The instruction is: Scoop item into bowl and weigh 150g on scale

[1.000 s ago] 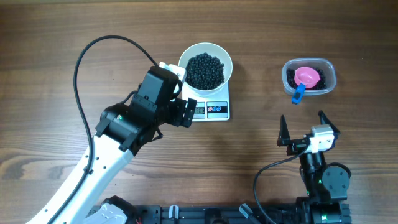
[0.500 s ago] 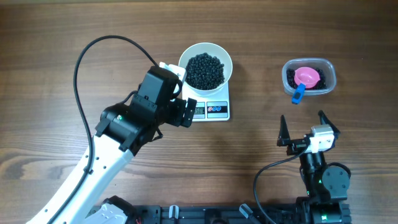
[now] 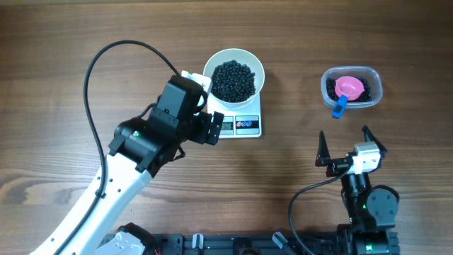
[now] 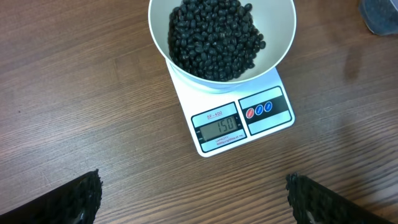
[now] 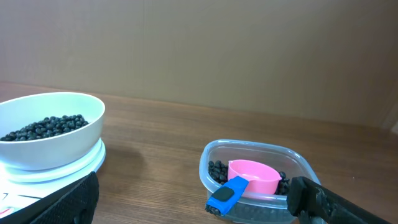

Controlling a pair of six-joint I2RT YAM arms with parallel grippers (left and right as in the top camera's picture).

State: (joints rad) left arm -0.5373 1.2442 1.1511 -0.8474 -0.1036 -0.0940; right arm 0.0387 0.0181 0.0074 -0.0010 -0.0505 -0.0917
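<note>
The white bowl (image 4: 281,28) sits on the platform of the small white scale (image 3: 241,125), near the middle of the wooden counter (image 3: 64,57), and it holds a heaped pile of black beans (image 3: 233,79). The scale's grey display (image 4: 217,126) reads 150, with a red button (image 4: 250,112) and a blue button (image 4: 268,107) just beside it. The left arm stretches from the lower left corner of the overhead view diagonally up and to the right. Its white forearm leads to a black wrist that hangs just left of the scale, partly over its left edge, and a black cable loops in a wide arc above it. The left end effector (image 4: 196,200) points down at the counter in front of the scale with its fingers spread wide, holding nothing and touching neither bowl nor scale. The right arm is folded close over its base at the lower right. Its end effector (image 3: 346,146) aims toward the far side of the counter, fingers likewise splayed wide and empty. Beyond it, apart from the fingers, stands a clear plastic tub (image 3: 377,88). In the tub lie a few beans and a pink scoop (image 3: 350,86), whose blue handle (image 3: 340,106) pokes over the near rim.
</note>
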